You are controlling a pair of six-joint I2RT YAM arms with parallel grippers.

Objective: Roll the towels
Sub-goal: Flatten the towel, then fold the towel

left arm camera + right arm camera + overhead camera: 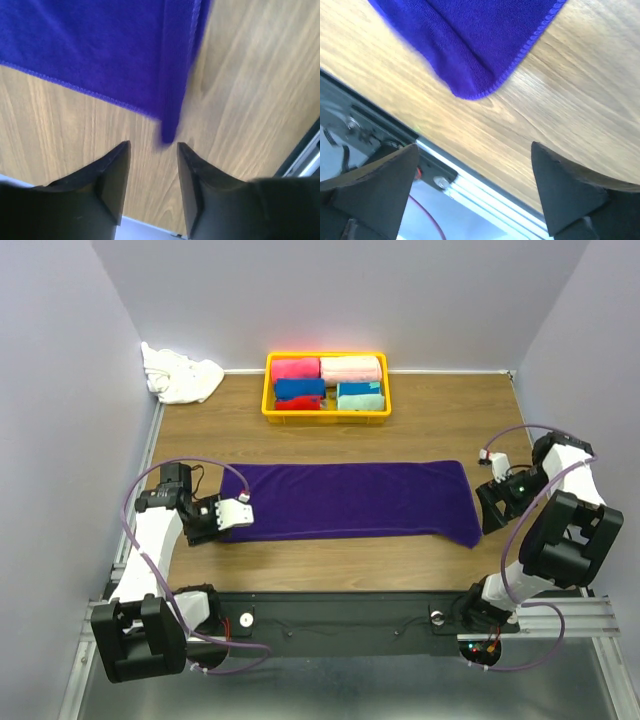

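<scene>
A long purple towel point(345, 500) lies flat across the middle of the wooden table. My left gripper point(213, 528) is open and empty, low over the table at the towel's left end. In the left wrist view the towel's point(100, 45) folded corner hangs just ahead of the gap in my left gripper point(153, 146), untouched. My right gripper point(492, 512) is open wide and empty, just off the towel's right end. In the right wrist view the towel's point(470, 45) near corner lies ahead of my right gripper point(475, 150).
A yellow basket point(268, 390) at the back centre holds several rolled towels in red, pink, blue and teal. A crumpled white towel point(180, 375) lies in the back left corner. The metal rail point(465, 185) at the table's near edge is some way from my right gripper.
</scene>
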